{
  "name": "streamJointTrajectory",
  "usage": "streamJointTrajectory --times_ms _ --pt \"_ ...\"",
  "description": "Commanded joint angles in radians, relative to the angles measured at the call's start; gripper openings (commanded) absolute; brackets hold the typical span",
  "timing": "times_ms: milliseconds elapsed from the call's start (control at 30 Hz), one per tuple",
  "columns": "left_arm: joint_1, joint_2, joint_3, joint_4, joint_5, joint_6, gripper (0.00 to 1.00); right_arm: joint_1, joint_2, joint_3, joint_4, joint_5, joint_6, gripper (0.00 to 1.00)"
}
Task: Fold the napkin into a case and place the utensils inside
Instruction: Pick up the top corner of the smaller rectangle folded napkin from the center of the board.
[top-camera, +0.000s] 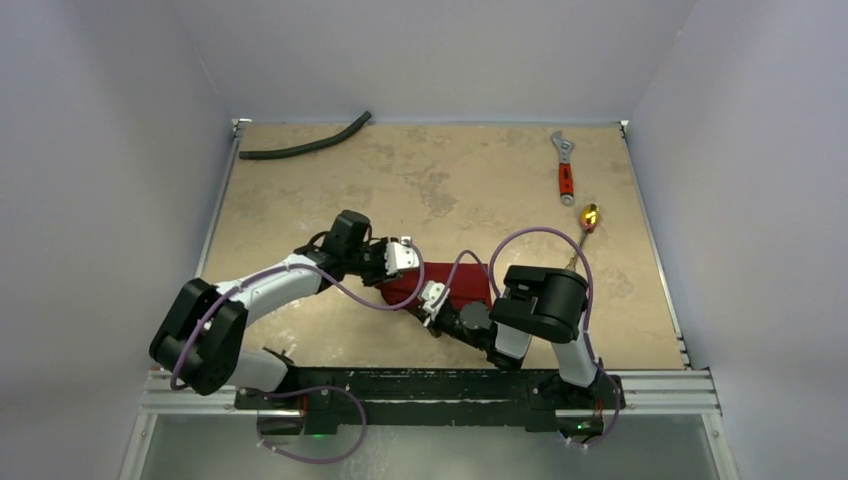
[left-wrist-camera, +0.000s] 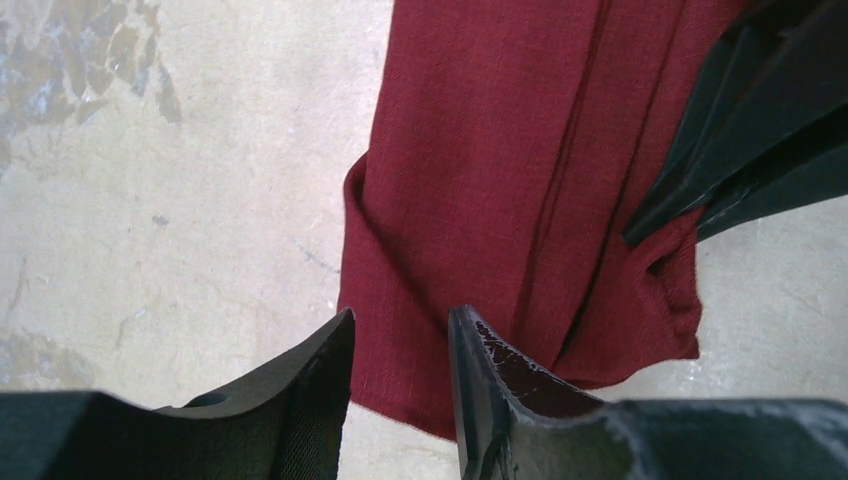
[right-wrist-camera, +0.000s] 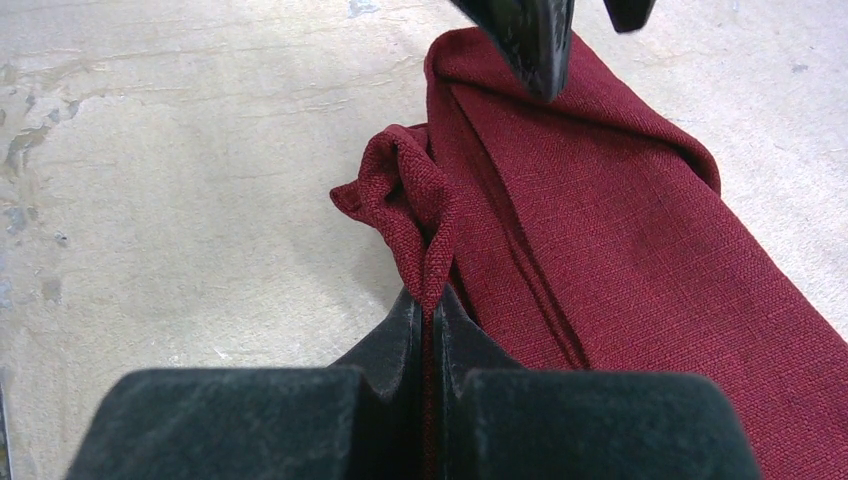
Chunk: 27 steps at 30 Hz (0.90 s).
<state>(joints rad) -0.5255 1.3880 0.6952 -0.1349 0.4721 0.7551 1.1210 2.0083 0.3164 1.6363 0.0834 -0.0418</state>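
The dark red napkin (top-camera: 458, 284) lies on the table, folded into a narrow band with lengthwise creases (right-wrist-camera: 620, 230). My right gripper (right-wrist-camera: 427, 300) is shut on one bunched corner of it and lifts that corner a little off the table. My left gripper (left-wrist-camera: 400, 320) hovers open over the same end of the napkin (left-wrist-camera: 500, 150), with nothing between its fingers. In the top view both grippers meet there, left (top-camera: 405, 258) and right (top-camera: 432, 300). One gold utensil (top-camera: 589, 215), a spoon, lies at the right; my right arm partly hides its handle.
A red-handled silver wrench (top-camera: 565, 170) lies at the back right, just beyond the spoon. A black hose (top-camera: 305, 145) curves along the back left corner. White walls close in the table on three sides.
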Motion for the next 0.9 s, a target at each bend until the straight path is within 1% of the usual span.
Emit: streamJointTrajectory --times_ms 0,200,367,567,600,667,733,867 --pt "-0.058 0.01 -0.024 0.065 -0.046 -0.03 0.39 0.009 0.001 -0.015 0.455 -0.035 0.033 0.0" --pt "-0.073 0.009 -0.058 0.101 -0.079 -0.049 0.39 0.009 0.007 -0.007 0.455 -0.034 0.071 0.0" --pt "-0.079 0.002 -0.093 0.198 -0.181 -0.081 0.31 0.009 0.008 -0.01 0.455 -0.038 0.096 0.0" --pt "-0.098 0.002 -0.117 0.208 -0.175 -0.078 0.29 0.009 0.008 -0.004 0.455 -0.044 0.109 0.0" --pt "-0.099 0.003 -0.128 0.222 -0.182 -0.077 0.27 0.009 0.007 -0.004 0.455 -0.047 0.112 0.0" --pt "-0.098 0.002 -0.14 0.247 -0.197 -0.07 0.18 0.008 0.003 -0.004 0.452 -0.047 0.115 0.0" --pt "-0.099 0.002 -0.146 0.248 -0.196 -0.066 0.0 0.008 -0.006 -0.008 0.45 -0.051 0.119 0.0" --pt "-0.099 -0.005 -0.16 0.263 -0.2 -0.075 0.0 0.001 -0.025 -0.01 0.428 -0.074 0.161 0.0"
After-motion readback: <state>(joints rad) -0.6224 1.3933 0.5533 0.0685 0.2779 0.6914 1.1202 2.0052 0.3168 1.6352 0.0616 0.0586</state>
